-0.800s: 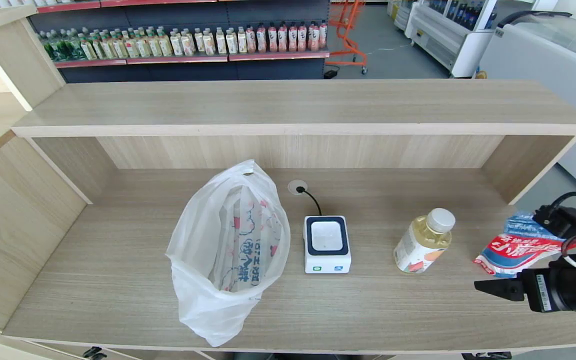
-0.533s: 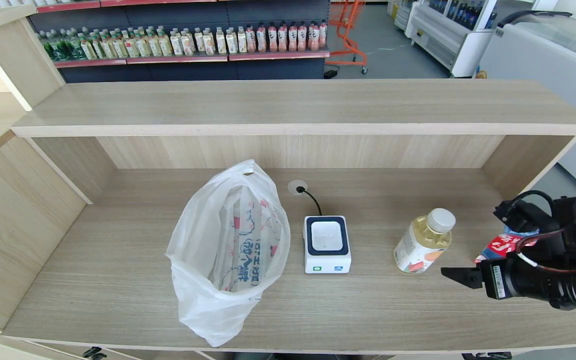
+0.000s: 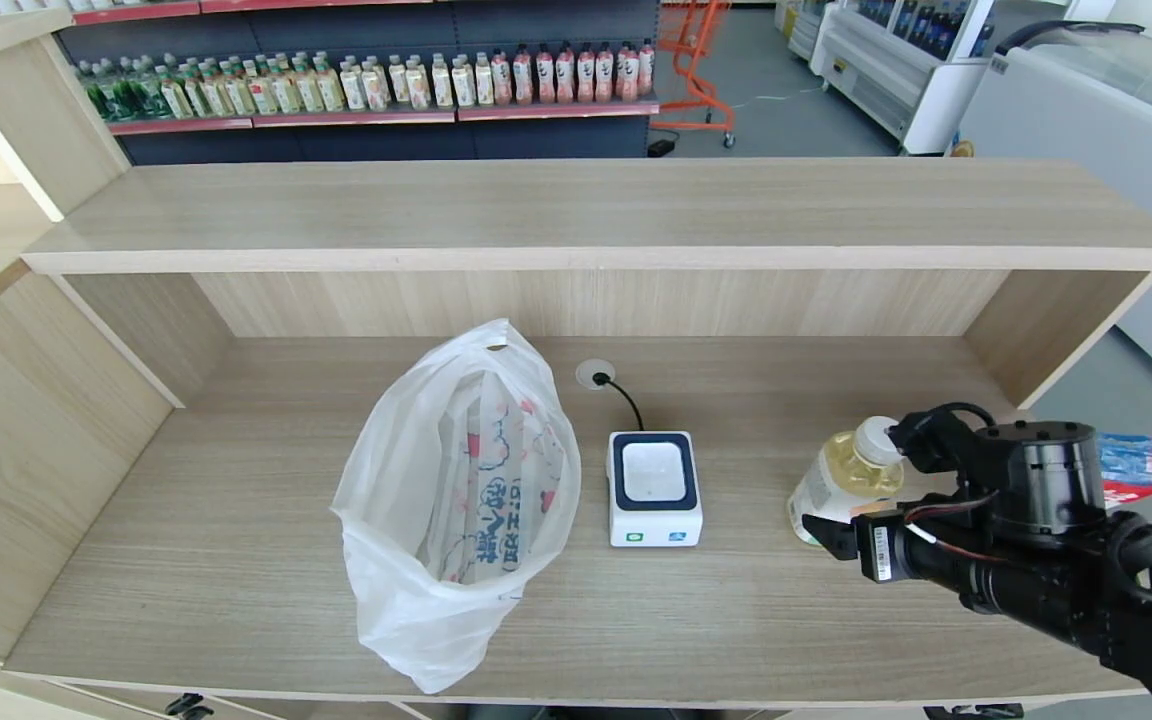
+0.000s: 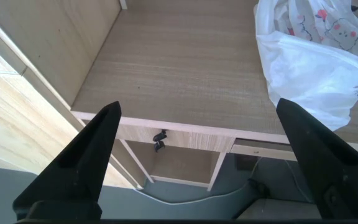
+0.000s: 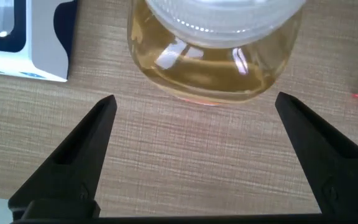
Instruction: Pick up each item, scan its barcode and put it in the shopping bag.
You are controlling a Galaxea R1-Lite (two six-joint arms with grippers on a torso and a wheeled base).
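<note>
The right gripper (image 5: 196, 104) has swung left to the bottle (image 3: 836, 485) at lower right, jaws spread, empty; left gripper (image 4: 197, 104) also released.

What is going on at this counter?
The right gripper, open, is at the bottle beside the scanner, not yet holding it. The bag looks empty; a packet is farther right, past the bottle. The left gripper hangs open near the counter front edge.
</note>
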